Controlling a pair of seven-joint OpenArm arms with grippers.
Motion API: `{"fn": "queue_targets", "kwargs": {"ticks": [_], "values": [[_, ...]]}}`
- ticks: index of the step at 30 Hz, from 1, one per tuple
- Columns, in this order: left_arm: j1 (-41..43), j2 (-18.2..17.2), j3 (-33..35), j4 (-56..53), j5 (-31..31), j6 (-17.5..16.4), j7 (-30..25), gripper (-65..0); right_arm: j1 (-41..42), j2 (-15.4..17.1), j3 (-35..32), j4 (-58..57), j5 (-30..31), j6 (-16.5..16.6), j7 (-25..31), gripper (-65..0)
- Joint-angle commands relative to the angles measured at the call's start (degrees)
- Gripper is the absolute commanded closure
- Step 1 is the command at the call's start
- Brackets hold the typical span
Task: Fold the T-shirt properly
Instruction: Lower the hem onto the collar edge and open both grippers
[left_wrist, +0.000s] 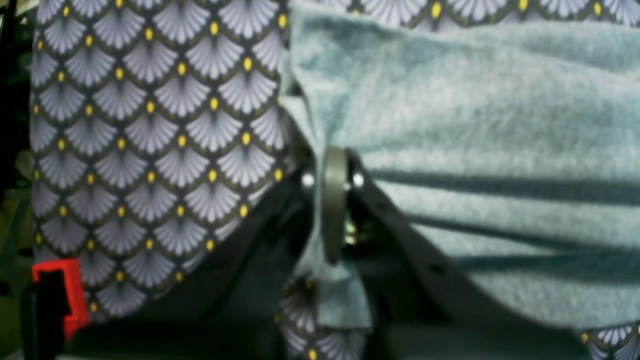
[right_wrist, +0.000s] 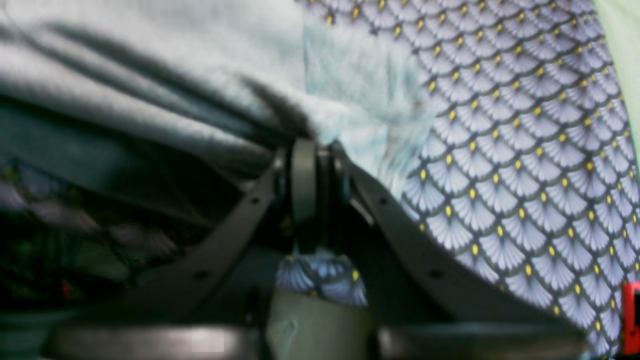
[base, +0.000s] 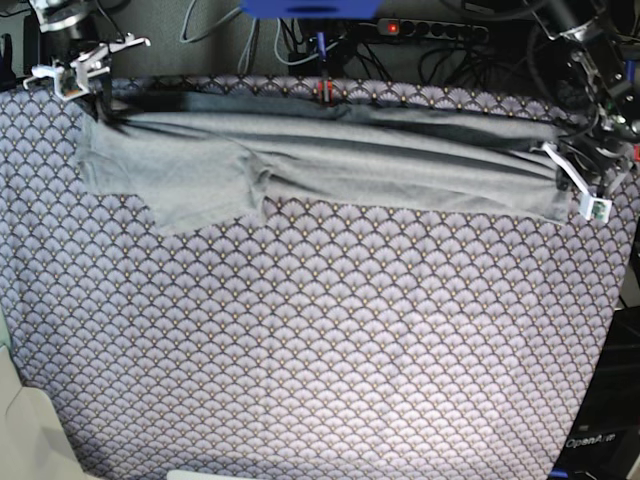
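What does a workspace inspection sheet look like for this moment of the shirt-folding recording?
Surface: patterned cloth with a scallop print covers the table; flat across the near part.
Job's things: T-shirt stretched in a long band along the far edge, one sleeve spread toward the near side.
Clutter: nothing seen on the cloth.
Grippers: left tool shut on the T-shirt's edge; right tool shut on the T-shirt at the opposite end.
Cables: a tangle of dark cables and a power strip behind the table.
Surroundings: blue object at the far edge; red part beside the left tool, unclear what.
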Motion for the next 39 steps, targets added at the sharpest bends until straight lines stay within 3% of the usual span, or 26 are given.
{"fn": "queue_targets", "kwargs": {"ticks": [1,27,33,39], "values": [[-0.39,-1.29,-0.58,1.0,0.22,0.75,-1.18,0.0,-0.94,0.75,0.57,0.78,1.62,-1.12,1.62,0.0],[3.13,-0.93,-0.31,-3.49,0.22,0.75,-1.71,-0.7,-2.43,0.14,0.75,-9.33,1.8,-1.12,5.58,0.0],[3.39,-0.85,-0.58,-2.78,0.22,0.75,-1.71,-23.9,-2.43,0.14,0.75,-9.16,-1.81,-1.12,5.58,-12.8],[4.36,-0.67,-0.75,-2.7,0.14,0.75,-1.79,-32.0,-1.9,-0.04,3.82,-9.16,-1.81,-1.12,5.58,-15.8]]}}
